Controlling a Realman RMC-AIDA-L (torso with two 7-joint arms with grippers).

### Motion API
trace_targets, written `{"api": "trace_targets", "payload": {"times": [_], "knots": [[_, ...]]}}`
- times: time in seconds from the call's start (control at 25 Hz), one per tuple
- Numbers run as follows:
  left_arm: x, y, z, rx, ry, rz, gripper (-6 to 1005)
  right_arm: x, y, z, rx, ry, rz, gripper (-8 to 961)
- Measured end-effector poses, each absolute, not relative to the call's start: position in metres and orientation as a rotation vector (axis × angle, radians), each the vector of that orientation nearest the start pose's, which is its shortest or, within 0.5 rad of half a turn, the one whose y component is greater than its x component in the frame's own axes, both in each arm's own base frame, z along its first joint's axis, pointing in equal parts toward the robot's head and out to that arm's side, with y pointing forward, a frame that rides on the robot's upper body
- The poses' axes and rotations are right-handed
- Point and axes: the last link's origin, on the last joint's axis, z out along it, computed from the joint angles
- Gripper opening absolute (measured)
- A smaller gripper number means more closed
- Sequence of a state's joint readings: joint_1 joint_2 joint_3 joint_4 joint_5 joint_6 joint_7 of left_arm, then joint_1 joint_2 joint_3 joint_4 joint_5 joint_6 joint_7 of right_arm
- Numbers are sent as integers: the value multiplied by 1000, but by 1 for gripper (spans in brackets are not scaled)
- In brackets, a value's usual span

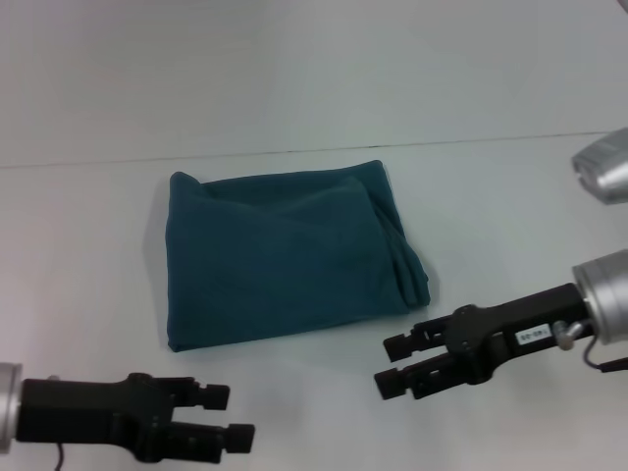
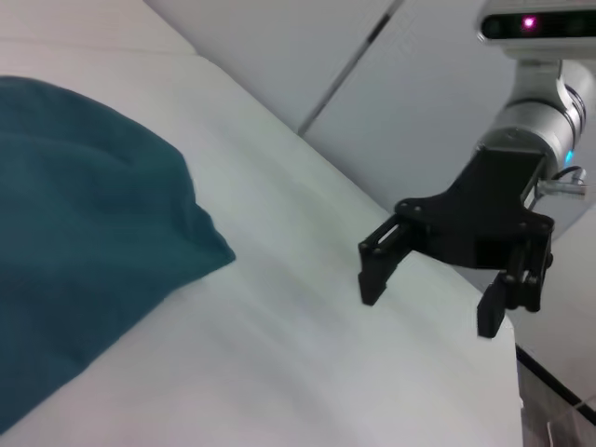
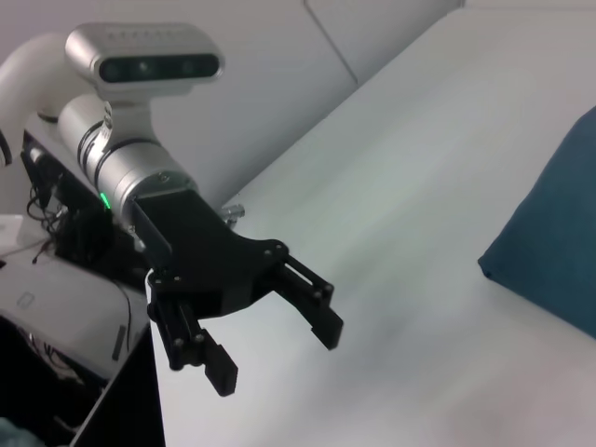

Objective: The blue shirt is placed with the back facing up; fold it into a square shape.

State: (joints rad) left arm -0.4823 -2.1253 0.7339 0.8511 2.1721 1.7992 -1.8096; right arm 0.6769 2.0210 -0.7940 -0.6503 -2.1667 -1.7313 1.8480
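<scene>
Blue shirt (image 1: 285, 255) folded near-square, slightly wider than deep.

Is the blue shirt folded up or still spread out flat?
Folded. The blue shirt lies as a compact, roughly square bundle with layered edges at its right side, no sleeves sticking out. Both pincers are off it, empty.

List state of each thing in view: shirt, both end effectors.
blue shirt: folded into a rough square, lying flat on the table, plain side up, held by neither arm.
left end effector: open, empty, off the shirt's near left corner.
right end effector: open, empty, off the shirt's near right corner.
</scene>
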Motion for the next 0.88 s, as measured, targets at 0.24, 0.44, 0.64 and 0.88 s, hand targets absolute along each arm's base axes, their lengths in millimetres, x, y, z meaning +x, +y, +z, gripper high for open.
{"api": "trace_targets", "payload": {"times": [0.24, 0.44, 0.64, 0.88], "knots": [[-251, 301, -8, -2835, -1181, -591, 858, 224, 334, -18, -3039, 1068, 384, 822], [-250, 306, -10, -2830, -1214, -595, 858, 226, 330, -21, -3055, 1075, 360, 822], [-249, 308, -9, -2841, -1195, -577, 858, 230, 329, -17, -3049, 1086, 360, 823], [-253, 308, -4, -2840, -1181, -559, 858, 232, 328, -12, -3044, 1106, 354, 824]]}}
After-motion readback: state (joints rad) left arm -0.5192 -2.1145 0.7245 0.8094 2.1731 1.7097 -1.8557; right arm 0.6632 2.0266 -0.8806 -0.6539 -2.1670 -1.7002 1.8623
